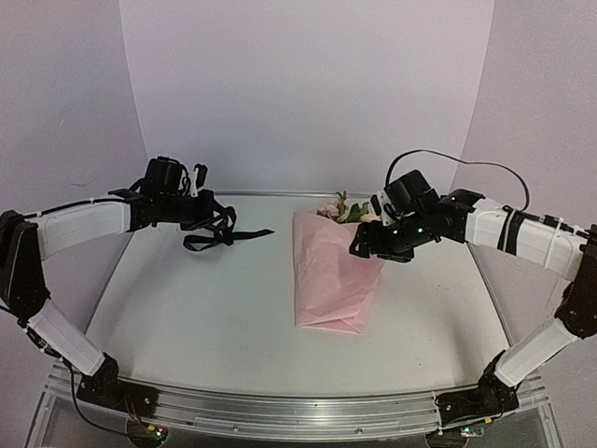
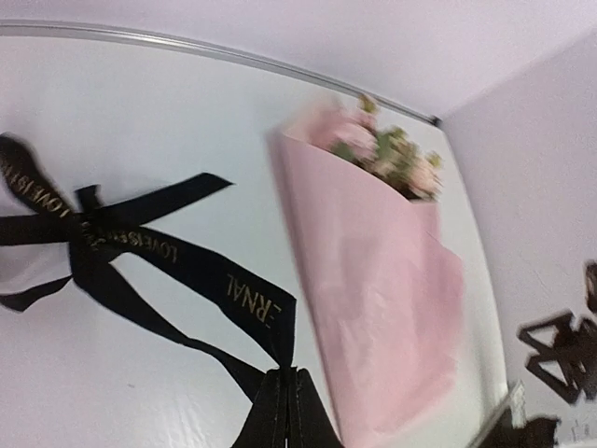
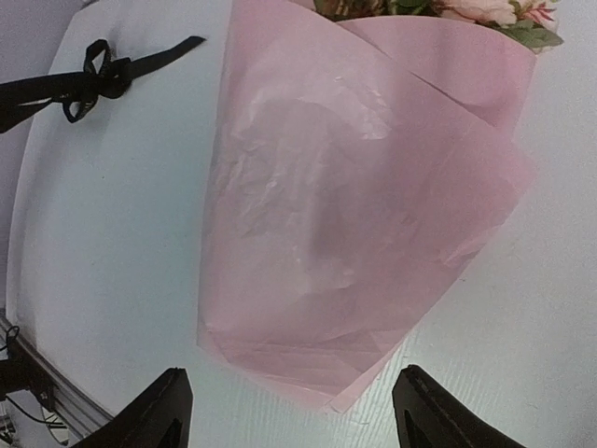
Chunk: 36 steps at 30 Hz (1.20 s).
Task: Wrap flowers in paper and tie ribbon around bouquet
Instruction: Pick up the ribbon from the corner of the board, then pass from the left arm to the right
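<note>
L gripper (image 1: 203, 211) clenched on black ribbon (image 2: 187, 257), raised over far-left bench (image 1: 187, 317); loose tails trail to the right. Bouquet (image 1: 331, 275) lies flat at ctr-right, pink paper (image 3: 354, 187) folded around it, blossoms (image 1: 343, 209) toward far edge. Ribbon is well left of bouquet, no contact. R gripper (image 3: 289, 373) released, jaws wide, nothing held, positioned over bouquet's right side near blossom end.

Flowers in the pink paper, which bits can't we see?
- The flowers: stems hidden in every view inside the paper.
- Their blossoms: cut off by the top edge in the right wrist view, blurred in the left wrist view.
- The ribbon: lettering too small to read in the top view.
</note>
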Each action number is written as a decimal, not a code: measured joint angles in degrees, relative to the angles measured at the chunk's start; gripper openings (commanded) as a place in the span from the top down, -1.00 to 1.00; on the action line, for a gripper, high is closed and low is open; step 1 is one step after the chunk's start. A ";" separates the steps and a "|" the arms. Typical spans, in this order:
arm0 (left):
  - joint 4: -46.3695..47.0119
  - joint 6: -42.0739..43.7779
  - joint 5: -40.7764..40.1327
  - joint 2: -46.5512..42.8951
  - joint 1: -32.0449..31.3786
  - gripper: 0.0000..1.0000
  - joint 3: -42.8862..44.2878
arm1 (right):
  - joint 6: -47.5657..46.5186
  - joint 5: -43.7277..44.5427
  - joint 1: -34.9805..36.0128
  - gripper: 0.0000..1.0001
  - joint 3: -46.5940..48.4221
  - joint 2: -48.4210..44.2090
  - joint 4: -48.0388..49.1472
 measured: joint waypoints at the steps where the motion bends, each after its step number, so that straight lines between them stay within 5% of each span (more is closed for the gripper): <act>1: 0.46 0.15 2.73 -1.77 -1.37 1.00 -1.18 | 0.21 -0.02 0.93 -0.51 0.04 0.02 0.85; 8: 5.63 1.52 19.38 -8.70 -9.84 0.99 -4.01 | 1.39 -0.46 5.73 -0.62 -4.98 -2.26 12.39; 13: 11.66 1.18 27.34 -8.97 -10.12 1.00 -4.03 | -0.29 -2.00 9.99 -0.39 -8.82 -5.28 19.97; 22: 14.35 1.05 34.10 -6.08 -10.04 1.00 -3.86 | -8.07 -7.17 13.47 -0.38 -6.11 -3.36 28.07; 36: 14.45 1.26 38.69 -4.68 -10.04 1.00 -2.00 | -14.81 -11.70 13.48 -0.29 7.24 6.06 27.60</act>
